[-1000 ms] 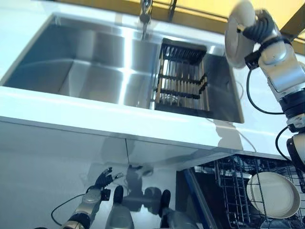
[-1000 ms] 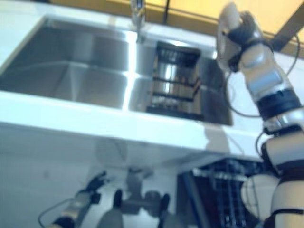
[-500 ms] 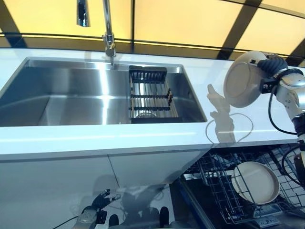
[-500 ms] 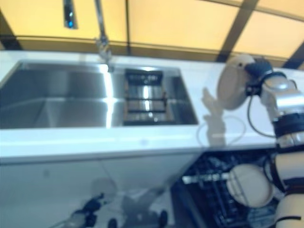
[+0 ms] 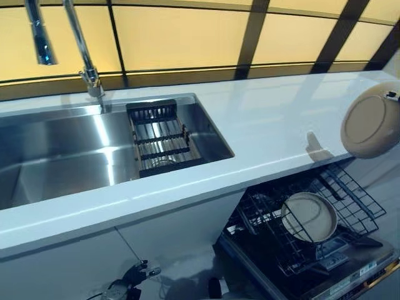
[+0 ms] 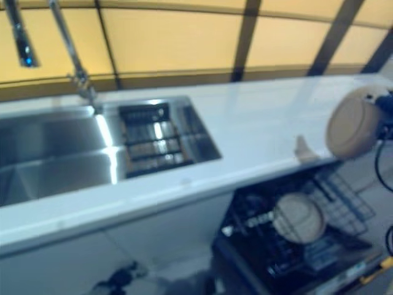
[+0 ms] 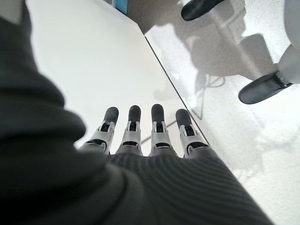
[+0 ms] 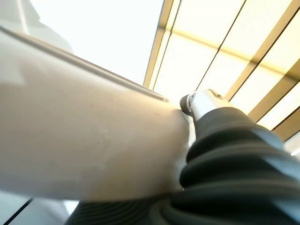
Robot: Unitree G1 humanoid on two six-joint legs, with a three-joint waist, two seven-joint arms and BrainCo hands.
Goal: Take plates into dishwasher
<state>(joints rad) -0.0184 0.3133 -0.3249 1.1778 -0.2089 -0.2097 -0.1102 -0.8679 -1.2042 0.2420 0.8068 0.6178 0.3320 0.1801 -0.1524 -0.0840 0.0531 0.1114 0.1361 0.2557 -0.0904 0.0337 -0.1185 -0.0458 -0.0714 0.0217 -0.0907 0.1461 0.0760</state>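
Right hand [image 8: 206, 105] pinches a round, smooth cream plate [image 5: 370, 128], held on edge above the white counter's [image 5: 269, 119] right end. Left hand [image 7: 145, 136] hangs low by the cabinet, fingers straight, empty. A second plate [image 5: 309, 217] stands in the dishwasher's wire rack [image 5: 350, 200].

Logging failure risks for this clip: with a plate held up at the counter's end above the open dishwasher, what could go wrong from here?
1. The round beige plate is held on edge by the right hand; it could slip and fall.
2. Lowered, it may knock the white countertop edge.
3. The black wire dishwasher rack already holds a second beige plate; the two could collide.
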